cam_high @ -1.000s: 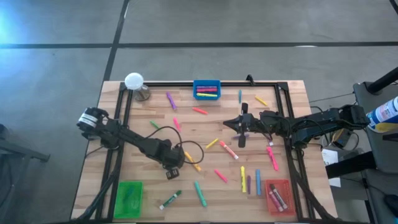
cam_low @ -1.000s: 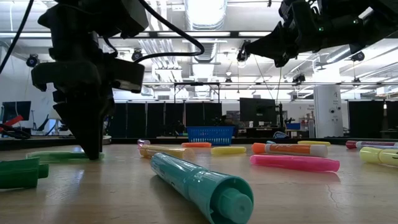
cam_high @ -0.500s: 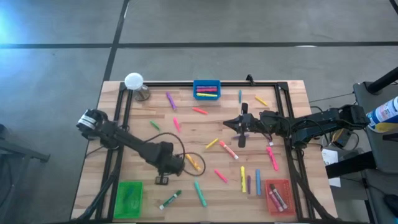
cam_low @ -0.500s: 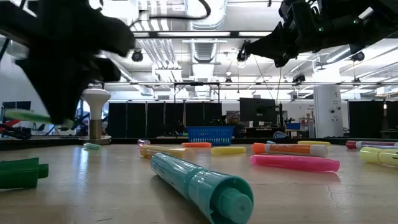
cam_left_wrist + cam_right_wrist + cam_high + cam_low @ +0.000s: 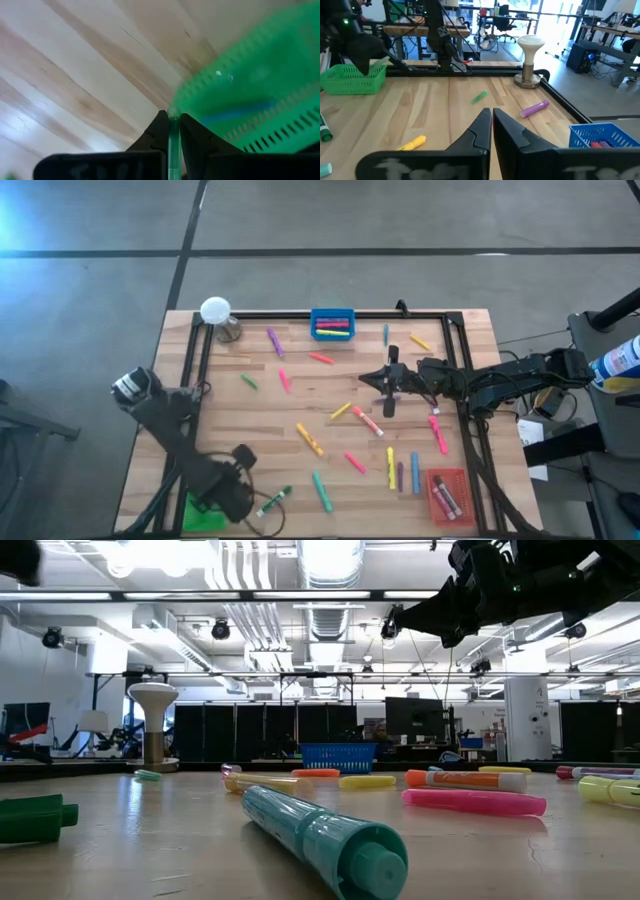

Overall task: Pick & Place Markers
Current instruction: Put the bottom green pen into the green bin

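Several markers lie scattered on the wooden table, among them a yellow marker [image 5: 309, 439], a teal marker [image 5: 320, 835] and a pink marker [image 5: 354, 462]. My left gripper [image 5: 227, 496] hangs over the green tray [image 5: 197, 518] at the near left corner, shut on a light green marker [image 5: 173, 135]. My right gripper [image 5: 389, 383] waits shut above the table's middle right, holding nothing. The blue tray [image 5: 332, 323] at the far edge and the red tray [image 5: 447, 494] at the near right each hold some markers. My left gripper pinches the light green marker's shaft [image 5: 173, 131] between its two fingers, which point down from above. One end of the marker [image 5: 380, 61] sticks out sideways from the fingers. The marker is lifted clear, above the green tray's rim [image 5: 210, 82].
A green-and-white marker [image 5: 272, 500] lies just right of the green tray. A white knob on a metal stand [image 5: 218, 314] sits at the far left corner. Black frame rails [image 5: 468, 430] run along the table's sides. A dark green marker [image 5: 35, 818] lies near the low camera.
My left gripper has risen from the table's middle and swung toward the near left corner, rolling about its own axis, and is still moving as it reaches the green tray. The light green marker, which lay on the table, has gone with it, lifted clear.
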Controlling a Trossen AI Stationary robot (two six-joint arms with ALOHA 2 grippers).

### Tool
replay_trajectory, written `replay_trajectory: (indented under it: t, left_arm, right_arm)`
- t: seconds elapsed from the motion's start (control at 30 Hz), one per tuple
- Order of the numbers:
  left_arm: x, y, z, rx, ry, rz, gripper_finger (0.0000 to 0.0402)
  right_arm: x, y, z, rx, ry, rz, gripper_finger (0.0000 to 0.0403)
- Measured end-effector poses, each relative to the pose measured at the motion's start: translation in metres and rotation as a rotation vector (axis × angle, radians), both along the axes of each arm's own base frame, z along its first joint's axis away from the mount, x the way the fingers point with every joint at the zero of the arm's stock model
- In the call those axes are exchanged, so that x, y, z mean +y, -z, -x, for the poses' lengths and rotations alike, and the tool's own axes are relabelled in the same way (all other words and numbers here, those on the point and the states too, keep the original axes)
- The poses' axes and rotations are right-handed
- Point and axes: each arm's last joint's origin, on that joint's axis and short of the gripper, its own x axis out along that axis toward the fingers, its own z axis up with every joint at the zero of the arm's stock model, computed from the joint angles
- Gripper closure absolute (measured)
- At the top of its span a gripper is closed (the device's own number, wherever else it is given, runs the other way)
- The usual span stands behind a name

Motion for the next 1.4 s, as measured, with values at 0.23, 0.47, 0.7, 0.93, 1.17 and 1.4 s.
replay_trajectory:
  t: [0.23, 0.47, 0.7, 0.93, 1.17, 1.4]
  left_arm:
    - [-0.028, 0.014, 0.024, 0.106, 0.173, -0.123, 0.0376]
    - [-0.056, 0.018, 0.033, 0.192, 0.336, -0.212, 0.0376]
    - [-0.086, 0.025, 0.042, 0.270, 0.428, -0.157, 0.0376]
    - [-0.096, 0.029, 0.044, 0.262, 0.441, -0.158, 0.0376]
    - [-0.098, 0.031, 0.041, 0.220, 0.427, -0.157, 0.0372]
    - [-0.098, 0.031, 0.041, 0.192, 0.394, -0.170, 0.0334]
  right_arm:
    - [0.000, 0.000, 0.000, 0.001, 0.000, 0.003, 0.0392]
    - [0.000, 0.000, 0.000, 0.000, 0.000, 0.007, 0.0392]
    - [0.000, 0.000, 0.000, 0.002, -0.001, 0.020, 0.0392]
    - [0.000, 0.000, 0.000, 0.002, -0.003, 0.030, 0.0392]
    - [0.000, -0.001, 0.000, -0.002, -0.003, 0.030, 0.0392]
    - [0.000, -0.001, 0.000, -0.004, -0.003, 0.030, 0.0392]
